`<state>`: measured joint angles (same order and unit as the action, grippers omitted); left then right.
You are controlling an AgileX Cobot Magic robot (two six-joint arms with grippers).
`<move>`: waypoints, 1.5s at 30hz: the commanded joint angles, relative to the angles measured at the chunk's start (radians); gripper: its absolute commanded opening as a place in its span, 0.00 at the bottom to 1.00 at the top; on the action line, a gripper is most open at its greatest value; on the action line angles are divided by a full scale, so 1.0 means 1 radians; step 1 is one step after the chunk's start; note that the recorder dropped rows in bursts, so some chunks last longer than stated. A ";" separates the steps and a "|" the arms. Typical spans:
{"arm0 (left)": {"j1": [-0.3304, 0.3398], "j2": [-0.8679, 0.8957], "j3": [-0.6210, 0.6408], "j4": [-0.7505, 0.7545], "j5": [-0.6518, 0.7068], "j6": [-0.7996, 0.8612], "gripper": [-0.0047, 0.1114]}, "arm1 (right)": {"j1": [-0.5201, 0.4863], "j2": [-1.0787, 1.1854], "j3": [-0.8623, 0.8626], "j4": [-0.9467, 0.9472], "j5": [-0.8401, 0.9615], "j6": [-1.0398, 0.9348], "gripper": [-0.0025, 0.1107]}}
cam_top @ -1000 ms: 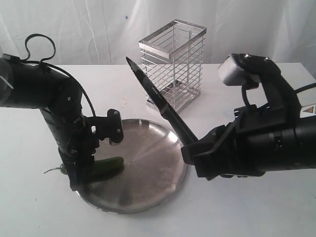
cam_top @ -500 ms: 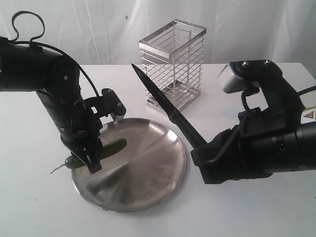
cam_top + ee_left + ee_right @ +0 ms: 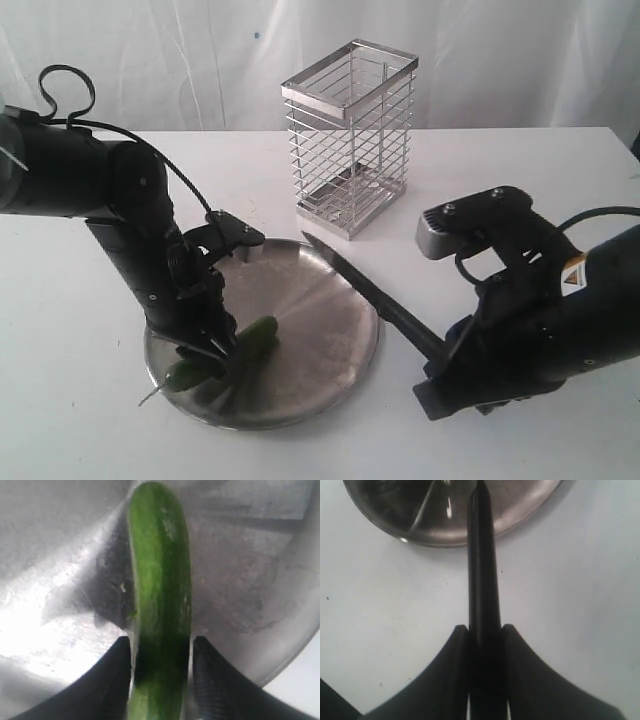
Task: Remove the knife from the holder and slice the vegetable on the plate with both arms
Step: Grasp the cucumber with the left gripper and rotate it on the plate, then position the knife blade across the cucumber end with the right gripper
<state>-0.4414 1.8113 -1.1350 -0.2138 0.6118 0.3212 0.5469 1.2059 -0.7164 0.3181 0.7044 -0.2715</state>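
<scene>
Knife over the plate rim, chili pinned for the cut.

Exterior: the left end effector grips the chili on the plate; the knife points toward it from the right.
Left wrist: fingers clamp the chili lengthwise.
Right wrist: the right end effector clamps the knife, tip apparently over the rim.

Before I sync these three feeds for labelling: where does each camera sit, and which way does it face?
Exterior: off the arms, looking across the table at the plate, holder and both arms.
Left wrist: looks past the left gripper along the vegetable.
Right wrist: looks past the right gripper along the knife.
All share the plate.
</scene>
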 commanded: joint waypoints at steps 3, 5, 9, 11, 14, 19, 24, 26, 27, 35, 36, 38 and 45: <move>0.000 -0.068 0.006 0.007 0.012 -0.013 0.55 | 0.046 0.110 -0.078 -0.002 0.011 -0.040 0.02; 0.000 -0.089 0.006 0.014 0.023 -0.013 0.55 | 0.071 0.154 -0.100 -0.002 0.013 -0.040 0.02; 0.000 -0.127 0.006 0.030 0.039 -0.015 0.55 | 0.081 0.225 -0.123 -0.010 -0.015 -0.012 0.02; 0.000 -0.143 0.006 0.047 0.039 -0.024 0.55 | 0.081 0.244 -0.126 -0.012 -0.022 0.008 0.02; 0.000 -0.149 0.006 0.073 0.019 -0.041 0.55 | 0.081 0.259 -0.126 -0.010 -0.024 0.012 0.02; 0.000 -0.147 0.006 0.074 -0.027 -0.059 0.55 | 0.114 0.287 -0.126 -0.003 -0.036 0.012 0.02; 0.000 -0.147 0.006 0.074 -0.043 -0.061 0.55 | 0.130 0.342 -0.126 -0.010 -0.087 0.016 0.02; 0.000 -0.147 0.006 0.074 -0.042 -0.063 0.55 | 0.130 0.356 -0.126 -0.010 -0.101 0.017 0.02; 0.000 -0.147 0.006 0.074 -0.044 -0.064 0.55 | 0.130 0.362 -0.126 -0.010 -0.105 0.017 0.02; 0.000 -0.147 0.006 0.066 -0.081 -0.079 0.55 | 0.130 0.373 -0.126 -0.010 -0.124 0.021 0.02; 0.000 -0.147 0.006 0.065 -0.084 -0.082 0.55 | 0.130 0.373 -0.126 -0.010 -0.126 0.021 0.02; 0.000 -0.147 0.006 0.059 -0.091 -0.082 0.55 | 0.130 0.373 -0.126 -0.010 -0.129 0.021 0.02; 0.000 -0.147 0.006 0.058 -0.093 -0.082 0.55 | 0.130 0.401 -0.126 -0.004 -0.126 0.021 0.02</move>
<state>-0.4430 1.6734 -1.1350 -0.1392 0.5106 0.2477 0.6751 1.5985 -0.8366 0.3111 0.5861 -0.2539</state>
